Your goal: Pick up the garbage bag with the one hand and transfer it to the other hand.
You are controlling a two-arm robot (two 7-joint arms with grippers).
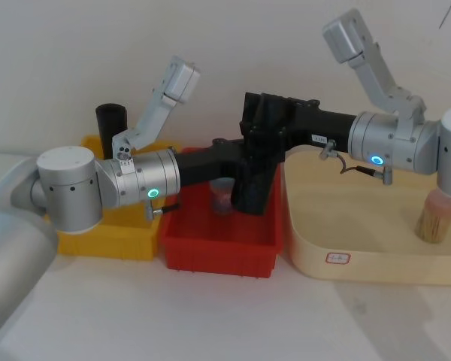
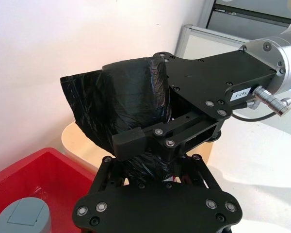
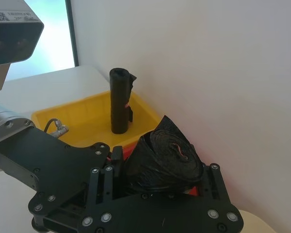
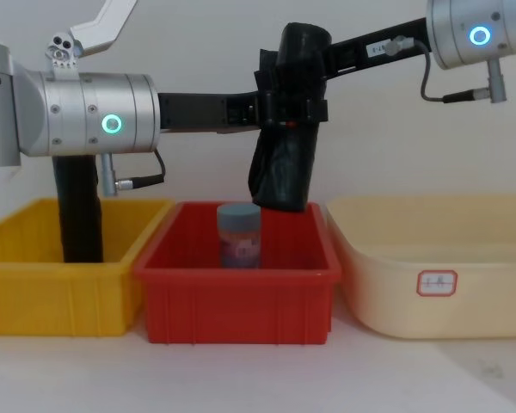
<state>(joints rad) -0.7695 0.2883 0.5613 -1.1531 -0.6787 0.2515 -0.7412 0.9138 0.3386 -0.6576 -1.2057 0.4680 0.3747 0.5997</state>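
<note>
Left claw [image 4: 271,110] and right claw [image 4: 305,86]: both pinching the near-upright garbage bag [image 4: 285,151] from opposite sides, above the red bin [image 4: 241,284].

The garbage bag [image 4: 285,129], a thick black roll of crinkled plastic, hangs nearly upright in the air above the back of the red bin [image 4: 237,274]. Both grippers clamp it near its upper half; its lower end tilts slightly left.

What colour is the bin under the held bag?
Red bin, clearest in the chest view.
</note>
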